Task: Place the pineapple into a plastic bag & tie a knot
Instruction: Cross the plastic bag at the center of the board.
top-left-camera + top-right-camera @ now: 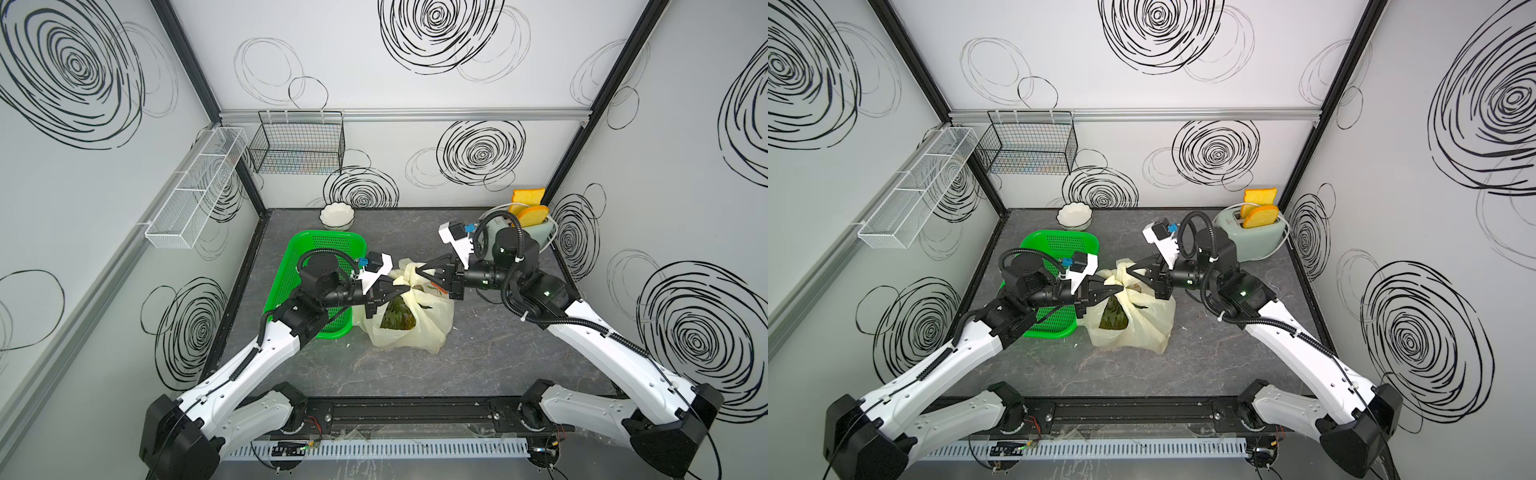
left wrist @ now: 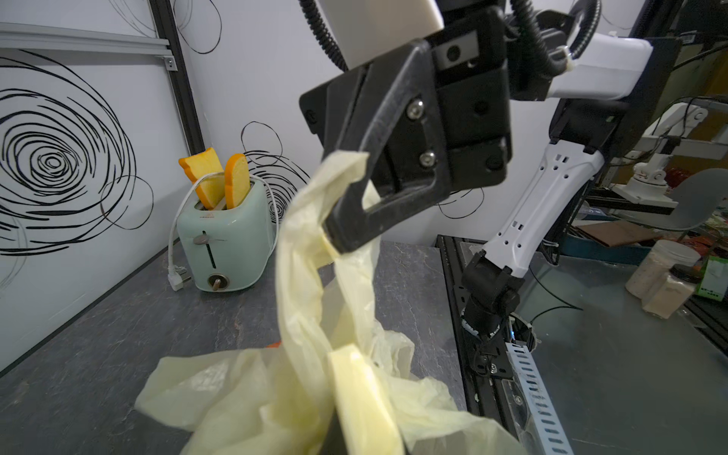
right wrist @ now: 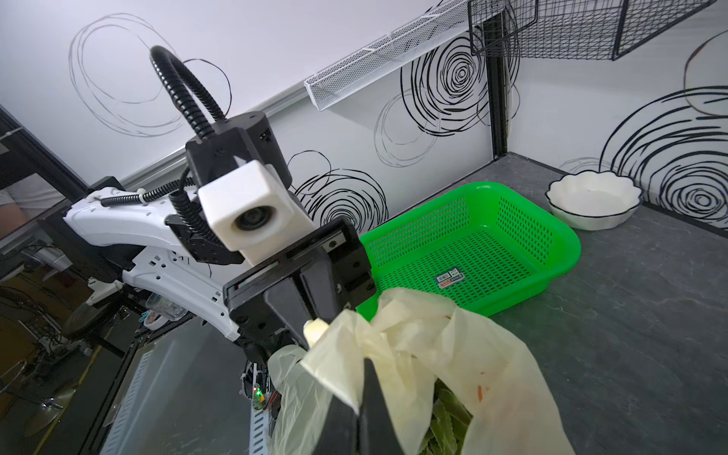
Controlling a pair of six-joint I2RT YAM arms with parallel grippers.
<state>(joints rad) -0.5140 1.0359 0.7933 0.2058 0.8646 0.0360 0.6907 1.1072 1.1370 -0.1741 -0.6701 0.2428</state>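
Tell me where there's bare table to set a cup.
Bare: front strip between plastic bag and black rail; back stretch between bowl and toaster. Crowded: the middle, left hand and right hand gripping the bag, green basket beside.

Only green leaves of the pineapple [image 1: 397, 318] show through the plastic bag [image 1: 436, 322]; its body is hidden. The sticker [image 3: 449, 275] in the basket [image 3: 559, 252] is too small to read.

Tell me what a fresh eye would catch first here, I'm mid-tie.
The pale yellow plastic bag in the middle of the table, green leaves showing inside, with the left gripper and right gripper both shut on its handles. Next, the green basket beside it on the robot's left, and orange toast in the toaster behind the right arm.
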